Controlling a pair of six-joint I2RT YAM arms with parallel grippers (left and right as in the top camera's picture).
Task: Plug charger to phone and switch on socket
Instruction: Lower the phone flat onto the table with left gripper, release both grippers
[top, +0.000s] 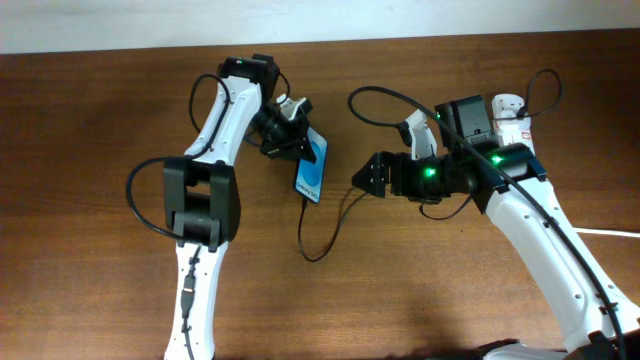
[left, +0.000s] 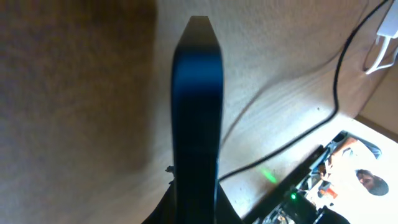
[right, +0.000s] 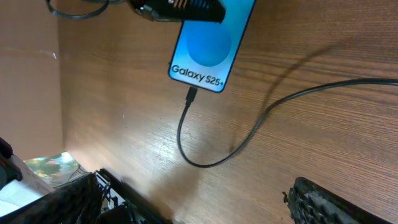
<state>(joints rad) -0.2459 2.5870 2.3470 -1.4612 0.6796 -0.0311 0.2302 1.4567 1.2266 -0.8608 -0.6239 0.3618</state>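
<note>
L gripper (top: 290, 130) pinches slim blue-screen phone (right: 208, 50); R gripper (top: 362, 178) spread, empty.
Thin black charger cable (right: 179, 134) meets phone's bottom; white socket strip (top: 505, 104) mostly hid by R arm (top: 540, 215).

Overhead top-down; wrist views near phone (right: 208, 46)

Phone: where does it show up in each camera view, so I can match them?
Overhead: the phone is left of centre, slanted, blue screen showing.
Left wrist: the phone is seen edge-on, a dark upright bar in the middle.
Right wrist: the phone is top centre, Galaxy lettering facing the camera.
Shared landmark: the black cable, looping below the phone overhead and in the right wrist view, and crossing the right side in the left wrist view.
</note>
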